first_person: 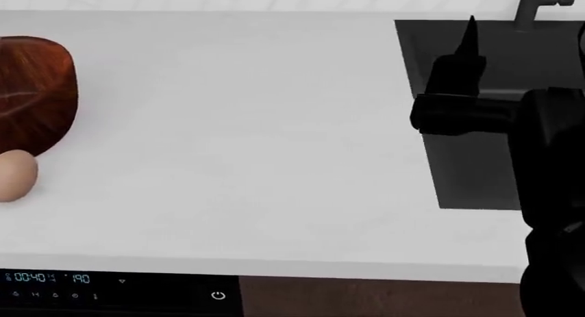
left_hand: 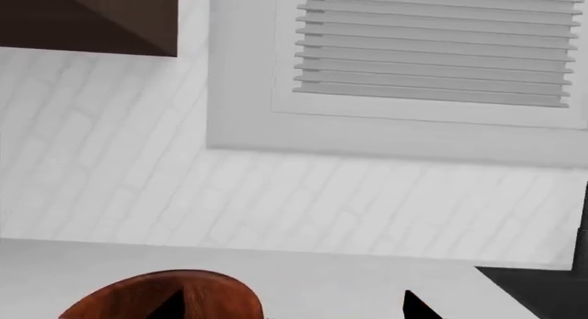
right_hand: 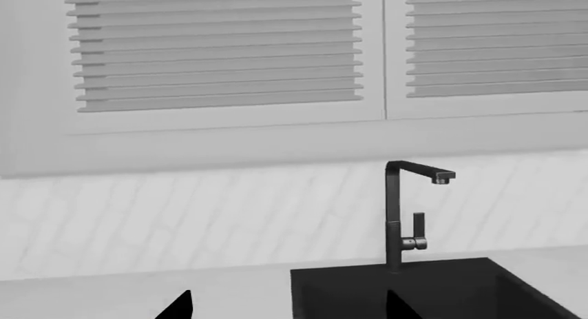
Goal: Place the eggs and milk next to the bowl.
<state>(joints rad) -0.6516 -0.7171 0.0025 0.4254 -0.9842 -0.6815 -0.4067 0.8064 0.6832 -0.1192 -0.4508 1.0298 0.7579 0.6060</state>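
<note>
Tan egg [first_person: 16, 175] sits touching the bowl [first_person: 35, 91] on the worktop [first_person: 256, 139], right claw [right_hand: 289, 306] wide & empty by the sink [first_person: 484, 50], left claw can't tell.

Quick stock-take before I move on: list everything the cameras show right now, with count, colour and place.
bowl: one, reddish-brown wood, far left of the counter, cut off by the head view's edge.
egg: one, light tan, on the counter just in front of the bowl.
counter: one, white, runs across the head view.
sink: one, dark grey, set into the counter at the right.
faucet: one, dark metal, behind the sink.
window blinds: white slats, on the wall above the counter.
control panel: one, black with blue digits, below the counter edge.
milk: none in view.
right tool: black, above the sink; state unclear.
left tool: only dark tips show.
</note>
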